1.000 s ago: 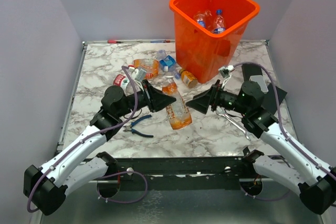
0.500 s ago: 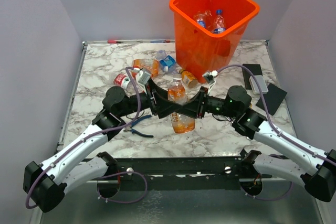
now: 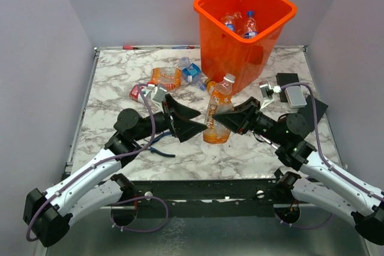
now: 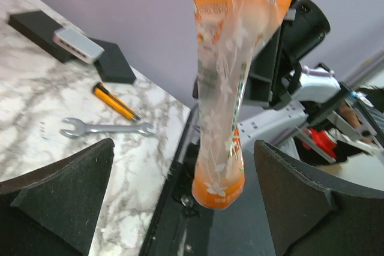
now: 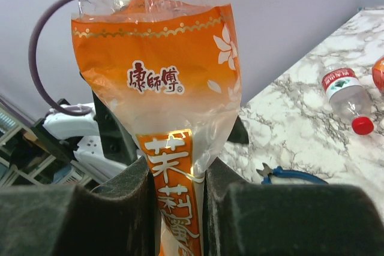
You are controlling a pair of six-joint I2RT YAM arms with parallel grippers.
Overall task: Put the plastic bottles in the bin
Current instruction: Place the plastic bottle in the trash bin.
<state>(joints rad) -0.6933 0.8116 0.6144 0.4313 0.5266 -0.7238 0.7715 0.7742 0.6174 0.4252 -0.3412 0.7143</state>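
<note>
A crushed orange-labelled bottle (image 3: 216,111) stands tilted above the table's middle, cap toward the bin (image 3: 231,58). My right gripper (image 3: 219,120) is shut on its flattened body; in the right wrist view the bottle (image 5: 161,70) is pinched between the pads (image 5: 135,205). My left gripper (image 3: 193,122) stands open just left of it, its jaws wide either side of the bottle (image 4: 231,88) and touching nothing. Two bottles (image 3: 241,24) lie inside the bin. More plastic bottles (image 3: 167,77) lie in a group on the table left of the bin.
Blue-handled pliers (image 3: 159,143) lie by the left arm. A steel wrench (image 4: 105,128) and an orange pen (image 4: 114,101) lie at the right side, near black boxes (image 3: 288,80) and a grey device (image 3: 296,96). A red-capped bottle (image 5: 346,96) lies on the marble.
The left gripper has opened and let go of the orange bottle. The right gripper has shut on it and risen, tilting the bottle upward toward the bin.
</note>
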